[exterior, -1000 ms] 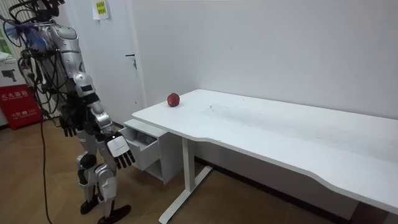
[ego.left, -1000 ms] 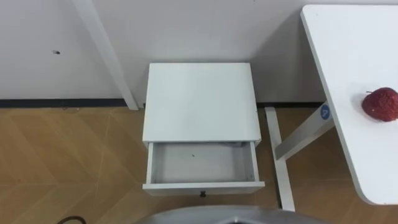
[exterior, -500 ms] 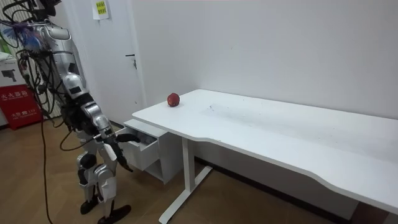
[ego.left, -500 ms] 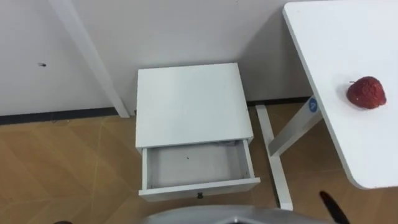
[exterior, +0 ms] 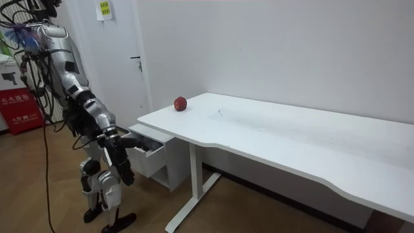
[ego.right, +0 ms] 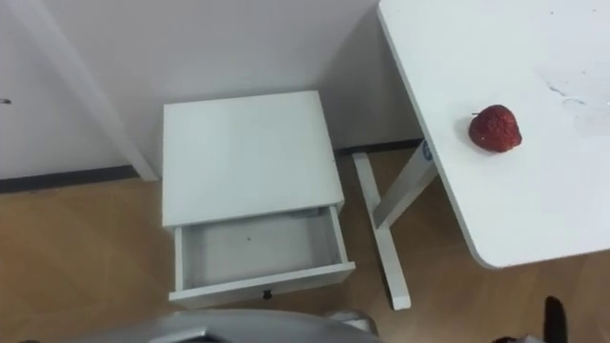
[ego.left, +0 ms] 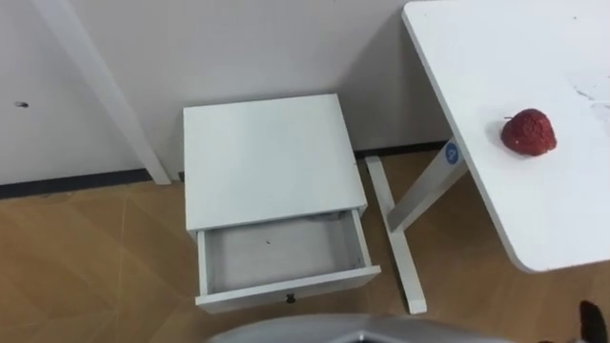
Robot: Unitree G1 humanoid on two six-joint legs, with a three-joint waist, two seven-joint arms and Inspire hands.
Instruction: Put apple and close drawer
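Before the drawer [ego.left: 286,284], right hand [exterior: 123,169] loose, empty

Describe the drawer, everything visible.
The drawer is white, shallow and boxy, and looks like painted board. It stands pulled out from the white cabinet, just under its top, level above the wood floor. Inside there is nothing but a small dark speck. A small dark knob sits mid-front. Only the cabinet touches it.

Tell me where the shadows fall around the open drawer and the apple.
Left eye view: the back of the drawer lies in shade under the cabinet top; the apple throws only a faint shadow on the table. Room view: soft, even light, darker beneath the table.
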